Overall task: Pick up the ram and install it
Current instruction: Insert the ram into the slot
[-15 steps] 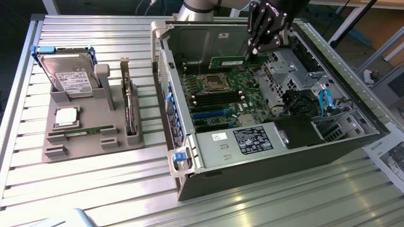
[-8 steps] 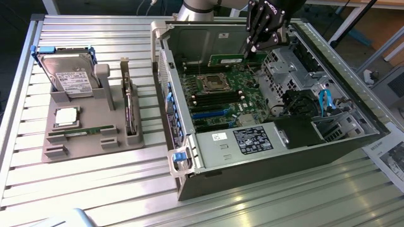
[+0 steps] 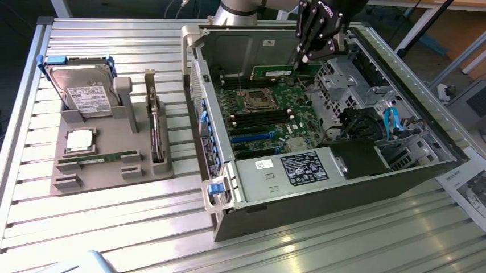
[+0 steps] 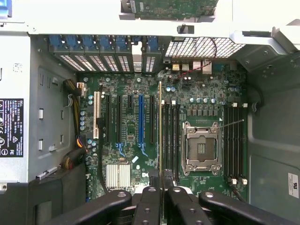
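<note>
Bright, even light leaves pale glare along the slatted table (image 3: 304, 247).

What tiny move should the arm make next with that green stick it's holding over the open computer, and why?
Probably a small sideways nudge toward the socket. The gripper is shut on the ram, held edge-on above the board. In the wrist view its edge seems to run just beside the black slots next to the socket, not over one.

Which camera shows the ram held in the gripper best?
The exterior view: the ram shows its green side, held by the gripper over the open computer case. The wrist view shows it edge-on, a thin line between the fingers.
</note>
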You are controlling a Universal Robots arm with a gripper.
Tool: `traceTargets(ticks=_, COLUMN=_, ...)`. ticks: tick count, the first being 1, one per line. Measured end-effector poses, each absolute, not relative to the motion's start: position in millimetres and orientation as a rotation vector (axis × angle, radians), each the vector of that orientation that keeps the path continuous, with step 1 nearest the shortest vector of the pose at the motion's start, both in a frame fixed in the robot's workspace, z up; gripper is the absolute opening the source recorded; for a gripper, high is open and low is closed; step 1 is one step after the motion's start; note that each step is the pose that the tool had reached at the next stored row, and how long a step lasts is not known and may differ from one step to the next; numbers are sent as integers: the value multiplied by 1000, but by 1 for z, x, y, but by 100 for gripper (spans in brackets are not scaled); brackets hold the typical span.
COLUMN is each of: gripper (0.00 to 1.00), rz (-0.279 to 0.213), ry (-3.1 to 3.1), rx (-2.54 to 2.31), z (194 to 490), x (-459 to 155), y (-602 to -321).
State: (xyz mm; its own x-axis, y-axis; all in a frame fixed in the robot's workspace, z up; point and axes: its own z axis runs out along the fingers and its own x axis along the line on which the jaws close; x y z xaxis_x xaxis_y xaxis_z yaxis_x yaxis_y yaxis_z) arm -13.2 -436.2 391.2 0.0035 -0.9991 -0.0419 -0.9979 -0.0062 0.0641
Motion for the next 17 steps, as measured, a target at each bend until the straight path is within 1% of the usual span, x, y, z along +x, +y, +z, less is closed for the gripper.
traceTargets(ticks=6, gripper=12, rz=-117, ry=-2203, rx=2214, z=388, x=-13, y=-436)
traceTargets(ticks=17, gripper=12, rz=-117, ry=-2204, rx=2214, z=366, x=-13, y=-436)
